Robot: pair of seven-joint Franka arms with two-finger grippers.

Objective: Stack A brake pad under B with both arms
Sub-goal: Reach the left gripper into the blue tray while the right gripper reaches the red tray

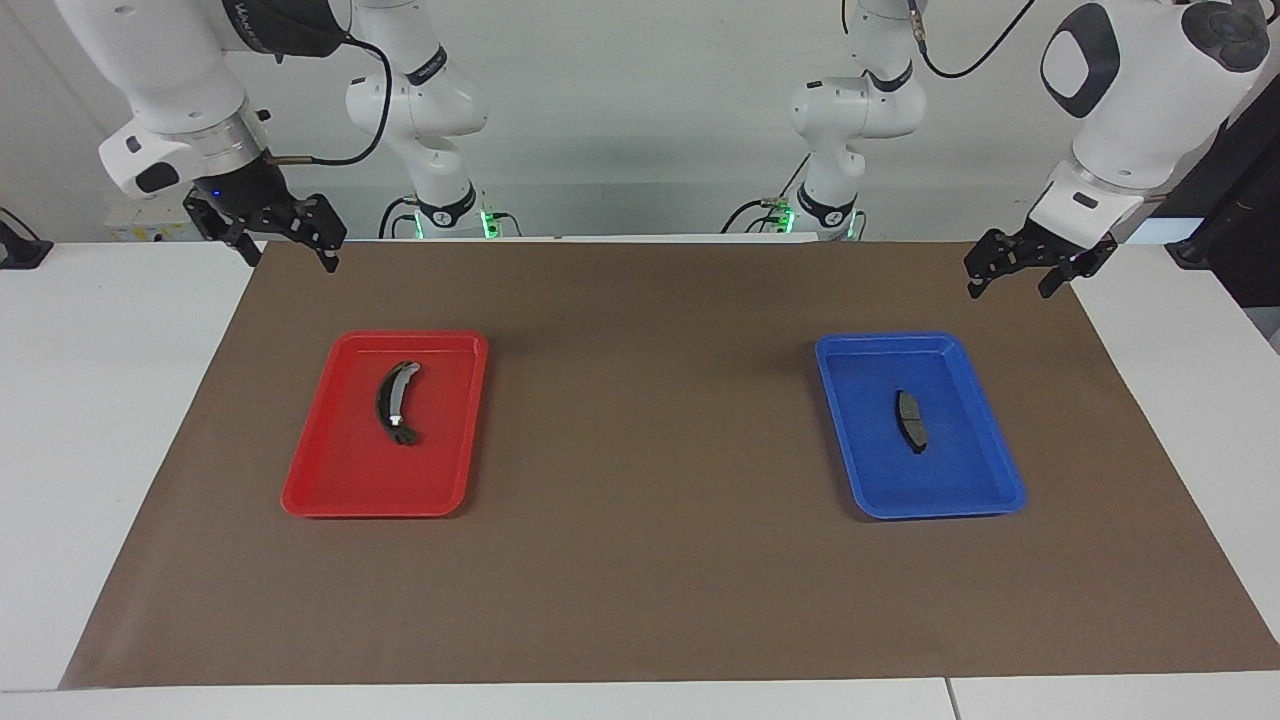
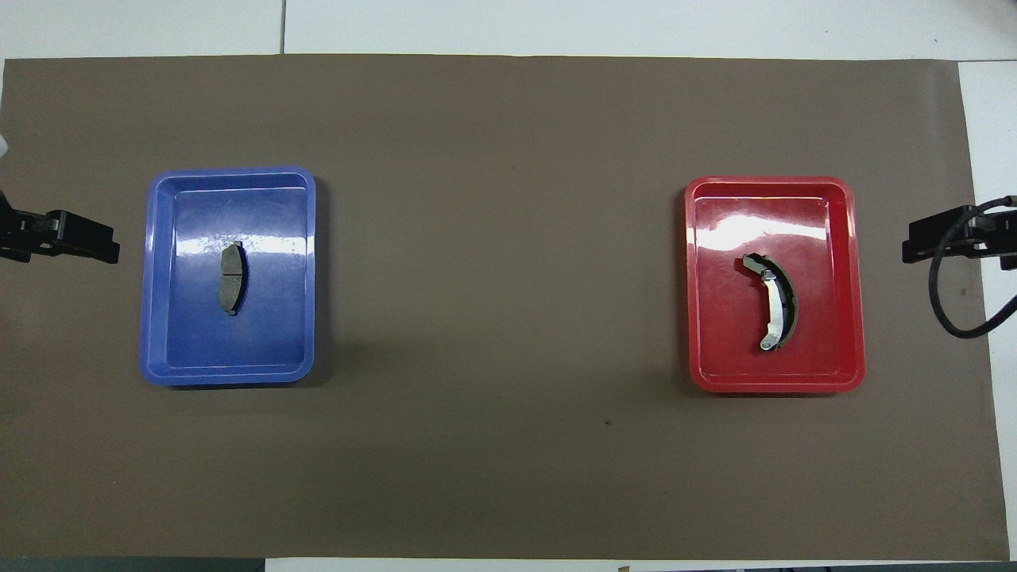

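The A brake pad [image 1: 911, 420], short, flat and dark grey, lies in the blue tray [image 1: 940, 508] toward the left arm's end of the table; it also shows in the overhead view [image 2: 232, 277]. B [image 1: 397, 402], the long dark crescent with a silver strip, lies in the red tray [image 1: 370, 505] toward the right arm's end, also seen from overhead [image 2: 775, 300]. My left gripper [image 1: 1008, 290] hangs open and empty over the mat's edge, apart from the blue tray. My right gripper [image 1: 290, 262] hangs open and empty over the mat's edge, apart from the red tray.
A brown mat [image 1: 650, 560] covers the white table, with bare mat between the two trays. In the overhead view the blue tray [image 2: 230, 176] and red tray [image 2: 771, 184] sit at the two ends, with the left gripper [image 2: 95, 245] and right gripper [image 2: 922, 242] at the picture's edges.
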